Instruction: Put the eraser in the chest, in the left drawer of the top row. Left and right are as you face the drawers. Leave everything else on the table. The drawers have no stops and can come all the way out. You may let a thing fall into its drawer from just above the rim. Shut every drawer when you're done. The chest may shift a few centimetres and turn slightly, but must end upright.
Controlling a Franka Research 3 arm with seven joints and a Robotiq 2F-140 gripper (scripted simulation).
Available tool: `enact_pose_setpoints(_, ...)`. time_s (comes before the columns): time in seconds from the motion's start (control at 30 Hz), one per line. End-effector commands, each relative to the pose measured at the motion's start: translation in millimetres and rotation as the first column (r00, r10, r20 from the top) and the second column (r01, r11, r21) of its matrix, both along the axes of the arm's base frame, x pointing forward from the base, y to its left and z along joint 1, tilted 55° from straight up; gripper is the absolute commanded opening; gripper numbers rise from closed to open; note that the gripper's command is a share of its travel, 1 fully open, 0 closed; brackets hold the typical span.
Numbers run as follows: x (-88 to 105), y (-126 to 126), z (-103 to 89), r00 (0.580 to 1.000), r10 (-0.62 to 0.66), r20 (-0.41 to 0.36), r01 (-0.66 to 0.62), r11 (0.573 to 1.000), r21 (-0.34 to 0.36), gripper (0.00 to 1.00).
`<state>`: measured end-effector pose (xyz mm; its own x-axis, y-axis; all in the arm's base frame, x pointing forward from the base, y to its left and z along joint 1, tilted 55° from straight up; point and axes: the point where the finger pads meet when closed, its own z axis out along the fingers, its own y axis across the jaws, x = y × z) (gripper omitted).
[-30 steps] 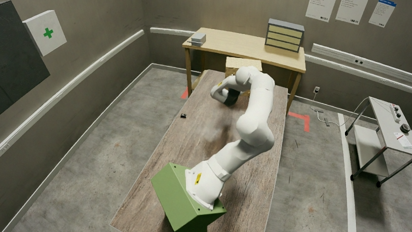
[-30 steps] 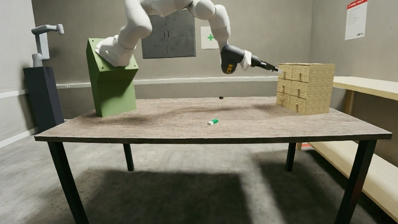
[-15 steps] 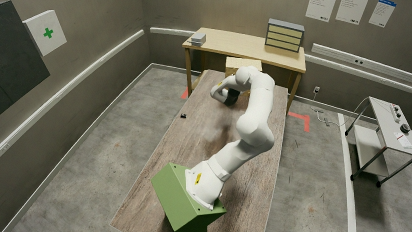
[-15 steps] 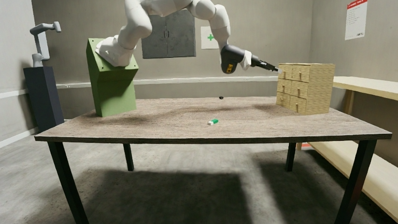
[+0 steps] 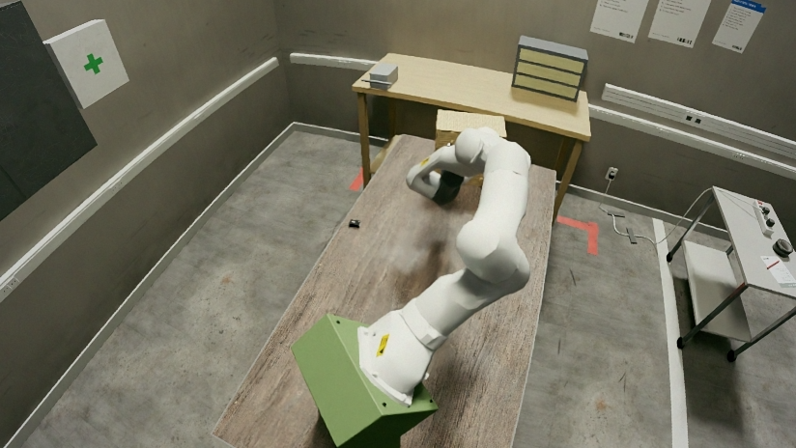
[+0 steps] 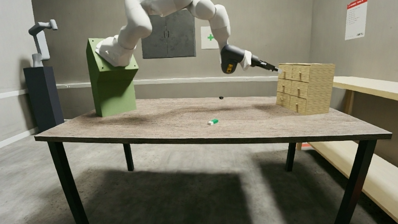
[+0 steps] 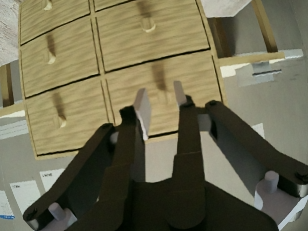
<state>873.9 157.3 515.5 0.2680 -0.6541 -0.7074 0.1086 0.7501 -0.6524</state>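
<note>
The arm [image 5: 502, 194] [image 6: 222, 27] arches over the bench [image 5: 389, 250] [image 6: 166, 122], its tool [image 6: 279, 70] [image 7: 161, 96] tilted down at the top-left drawer [image 7: 200, 84]. The tool is slightly open, its 2 pale pads apart. The chest [image 5: 470, 119] [image 6: 321, 89] [image 7: 60, 79] is grained wood with 6 round-knobbed drawers. The eraser [image 6: 213, 122], a green-and-white block, lies near the bench's right long edge.

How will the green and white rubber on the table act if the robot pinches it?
The eraser will probably feel light, being so small beside the chest. It may squash slightly but keep its block shape. It probably won't roll, because it's boxy and lies flat.
</note>
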Motion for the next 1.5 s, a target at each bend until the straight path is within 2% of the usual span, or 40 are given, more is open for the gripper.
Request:
enact_pose_setpoints(0.0, 0.2, 1, -0.5, 1.0, -0.001, -0.001, 0.001, 1.0, 0.001, 0.28)
enact_pose_setpoints(0.43, 1.8, 2, 0.5, 1.0, -0.001, -0.001, 0.001, 1.0, 0.001, 0.28)
enact_pose_setpoints(1.13, 25.0, 11, 14.7, 1.0, -0.001, -0.001, 0.001, 1.0, 0.001, 0.28)
enact_pose_setpoints(1.47, 28.5, 12, 16.9, 1.0, -0.001, -0.001, 0.001, 1.0, 0.001, 0.28)
